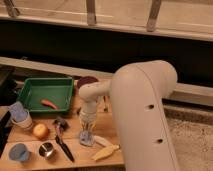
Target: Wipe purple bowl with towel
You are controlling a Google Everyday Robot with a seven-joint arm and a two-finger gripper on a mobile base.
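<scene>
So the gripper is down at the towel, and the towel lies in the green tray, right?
No. The gripper is down at the towel, but the towel lies on the table, outside the tray, as the camera view shows.

high view down past arm [142, 115] onto table [104, 126]

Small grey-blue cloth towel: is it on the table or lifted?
On the wooden table: the towel lies bunched there, with the gripper directly over it; contact: cannot tell.

bulky, smooth off-white arm [142, 115] of rounded, tube-like shells, two small dark holes on the big near one; its darker gripper [86, 131] hangs low over the wooden table [102, 125].
</scene>
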